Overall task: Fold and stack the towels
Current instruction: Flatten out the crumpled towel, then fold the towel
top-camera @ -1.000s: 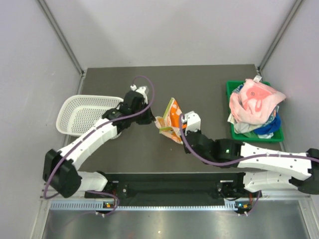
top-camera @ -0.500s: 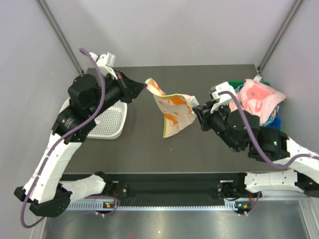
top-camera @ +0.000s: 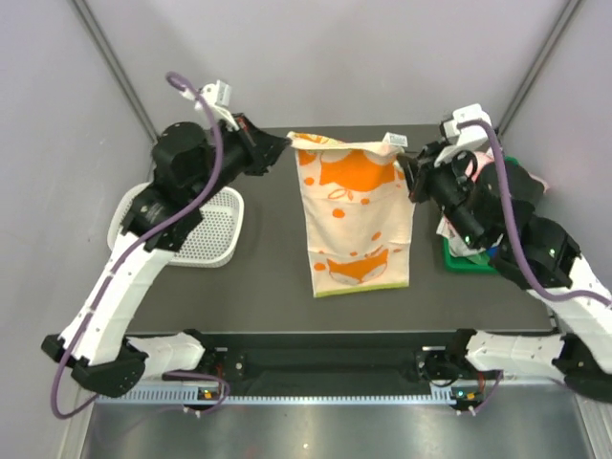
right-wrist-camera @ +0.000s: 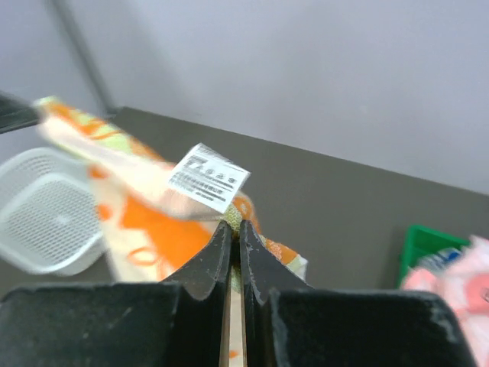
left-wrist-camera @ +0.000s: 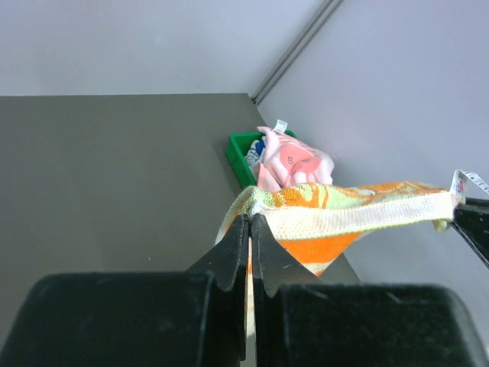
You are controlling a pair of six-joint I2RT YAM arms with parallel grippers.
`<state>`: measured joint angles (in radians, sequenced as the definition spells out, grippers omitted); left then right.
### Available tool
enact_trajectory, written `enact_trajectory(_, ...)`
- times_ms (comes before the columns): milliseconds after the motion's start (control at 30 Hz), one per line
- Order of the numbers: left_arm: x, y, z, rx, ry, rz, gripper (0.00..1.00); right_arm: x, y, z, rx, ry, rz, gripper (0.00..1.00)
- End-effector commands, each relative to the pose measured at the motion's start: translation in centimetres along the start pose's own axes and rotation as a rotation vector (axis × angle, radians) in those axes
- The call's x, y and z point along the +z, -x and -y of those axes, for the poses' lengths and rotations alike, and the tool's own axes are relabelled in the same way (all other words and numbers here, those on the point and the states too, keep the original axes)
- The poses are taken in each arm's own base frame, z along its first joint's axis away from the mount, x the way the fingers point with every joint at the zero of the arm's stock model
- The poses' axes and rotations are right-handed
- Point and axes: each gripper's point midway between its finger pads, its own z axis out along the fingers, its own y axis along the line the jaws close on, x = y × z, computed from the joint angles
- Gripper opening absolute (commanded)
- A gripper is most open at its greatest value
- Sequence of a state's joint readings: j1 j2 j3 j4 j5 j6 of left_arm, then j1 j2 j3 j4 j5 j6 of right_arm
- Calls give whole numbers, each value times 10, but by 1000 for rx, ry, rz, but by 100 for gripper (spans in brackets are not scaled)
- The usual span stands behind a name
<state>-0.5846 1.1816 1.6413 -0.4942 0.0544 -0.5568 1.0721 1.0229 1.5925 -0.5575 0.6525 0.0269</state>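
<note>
Early stage: nothing folded or stacked in view. You hold the orange-print towel (top-camera: 356,220) stretched by its top edge over table centre. The left gripper (top-camera: 284,145) pinches the 10 o'clock corner and the right gripper (top-camera: 406,167) the 2 o'clock corner, both clamped on cloth. It is soft, woven and rectangular, with a label at one corner. The other towels (left-wrist-camera: 294,164) sit crumpled in the green bin (top-camera: 448,256) at 3 o'clock.

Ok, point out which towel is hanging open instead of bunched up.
The orange-patterned towel, held up by its top corners between the left gripper and right gripper; the others, like the pink towel, lie crumpled in the green bin.
</note>
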Motion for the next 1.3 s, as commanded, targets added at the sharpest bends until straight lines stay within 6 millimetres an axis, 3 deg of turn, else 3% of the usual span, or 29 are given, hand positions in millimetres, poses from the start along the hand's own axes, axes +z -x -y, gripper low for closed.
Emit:
enact_trajectory(0, 46, -10, -23, -26, 58, 13, 0, 42, -24, 16, 40, 54, -55, 0)
enact_trajectory(67, 80, -28, -49, -44, 94, -27, 0, 76, -61, 26, 53, 67, -132, 0)
enact_trajectory(133, 103, -38, -73, -86, 121, -48, 0, 106, -91, 48, 105, 95, -186, 0)
enact_trajectory(167, 126, -43, -101, -97, 161, -46, 0, 133, -110, 60, 130, 80, -214, 0)
enact_trajectory(200, 137, -46, -114, -113, 168, -53, 0, 147, -118, 78, 179, 74, -228, 0)
enact_trajectory(233, 149, -48, -127, -119, 181, -61, 0, 161, -117, 84, 197, 81, -221, 0)
enact_trajectory(267, 172, -51, -154, -131, 216, -75, 0, 186, -133, 92, 211, 83, -232, 0)
enact_trajectory(300, 182, -54, -164, -135, 217, -92, 0, 198, -138, 98, 214, 75, -237, 0)
enact_trajectory(333, 193, -56, -176, -138, 225, -100, 0, 211, -122, 108, 206, 58, -201, 0)
enact_trajectory(367, 209, -73, -206, -152, 266, -140, 0, 222, -125, 112, 207, 59, -210, 0)
enact_trajectory(400, 217, -61, -206, -155, 252, -132, 0, 239, -146, 119, 217, 48, -259, 0)
enact_trajectory(433, 230, -79, -221, -175, 255, -180, 0, 248, -132, 122, 207, 47, -232, 0)
enact_trajectory(467, 234, -70, -222, -174, 249, -164, 0, 259, -149, 127, 212, 39, -265, 0)
enact_trajectory(567, 241, -94, -237, -193, 264, -211, 0, 270, -162, 136, 199, 11, -303, 0)
enact_trajectory(700, 239, -126, -248, -224, 279, -267, 0, 266, -186, 148, 203, -35, -349, 0)
enact_trajectory(733, 236, -128, -247, -235, 278, -274, 0, 262, -203, 149, 213, -40, -380, 0)
enact_trajectory(800, 229, -154, -249, -257, 283, -315, 0, 252, -211, 146, 235, -42, -389, 1)
enact_trajectory(833, 224, -155, -243, -250, 282, -314, 0, 244, -236, 146, 252, -50, -429, 1)
enact_trajectory(867, 218, -177, -242, -252, 300, -350, 0, 236, -239, 144, 260, -53, -434, 1)
enact_trajectory(900, 214, -186, -241, -252, 306, -366, 0, 230, -249, 143, 281, -59, -451, 1)
enact_trajectory(933, 208, -190, -230, -250, 299, -372, 0, 217, -276, 139, 301, -62, -510, 0)
enact_trajectory(967, 197, -213, -236, -273, 326, -409, 0, 209, -276, 137, 310, -62, -505, 0)
enact_trajectory(1000, 192, -220, -235, -278, 329, -416, 0, 202, -285, 134, 334, -67, -518, 0)
enact_trajectory(1033, 185, -224, -228, -278, 325, -422, 0, 185, -311, 131, 353, -74, -573, 0)
enact_trajectory(1067, 173, -244, -233, -290, 349, -461, 0, 177, -308, 129, 354, -72, -561, 1)
enact_trajectory(1100, 168, -249, -233, -287, 359, -467, 0, 161, -332, 128, 368, -94, -610, 2)
enact_trajectory(1133, 157, -260, -230, -284, 365, -488, 0, 153, -331, 128, 365, -99, -608, 2)
enact_trajectory(1200, 149, -269, -227, -273, 374, -501, 0, 133, -356, 125, 375, -107, -663, 6)
enact_trajectory(1267, 135, -280, -223, -273, 384, -525, 0, 120, -362, 119, 388, -91, -674, 10)
